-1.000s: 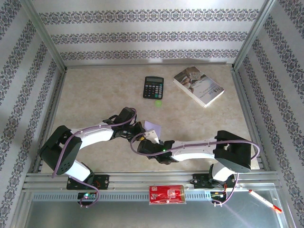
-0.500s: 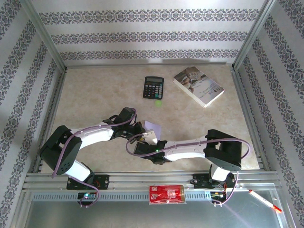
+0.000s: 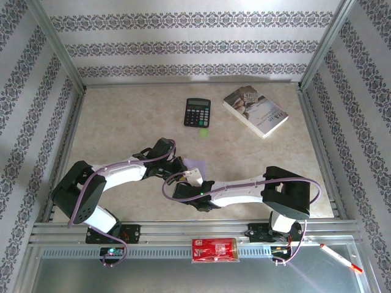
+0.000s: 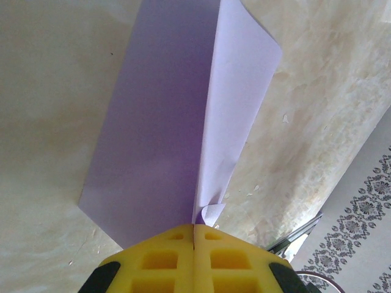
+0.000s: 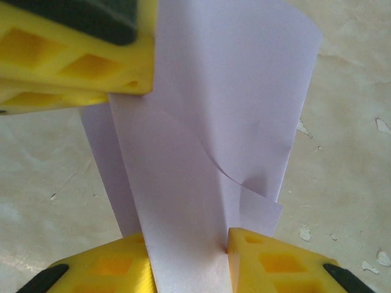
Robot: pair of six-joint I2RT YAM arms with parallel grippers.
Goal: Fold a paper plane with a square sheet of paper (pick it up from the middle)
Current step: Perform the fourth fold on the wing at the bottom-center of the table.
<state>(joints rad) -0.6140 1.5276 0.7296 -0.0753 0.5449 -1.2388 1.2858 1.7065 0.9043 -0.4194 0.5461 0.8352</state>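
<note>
Square sheet of paper (image 4: 153,134): lilac, creased lengthwise, two flaps opening from the fold. It sits at the near-middle of the marbled table (image 3: 122,122), between the two wrists.

Left gripper (image 4: 194,235): yellow pads pressed together, pinching the sheet's end at the crease. A small corner curls just above the pads.

Right gripper (image 5: 188,259): pads spread, one on each side of the paper. The right-hand pad touches the paper's edge; firm contact is uncertain.

The right wrist view adds the left gripper's pads on the sheet's upper left and a curved free edge on the top flap.

Overhead, a small lilac patch shows past the arms. The calculator (image 3: 197,112), green disc (image 3: 203,131) and book (image 3: 255,110) lie well beyond. Bare tabletop runs out to both side rails.
</note>
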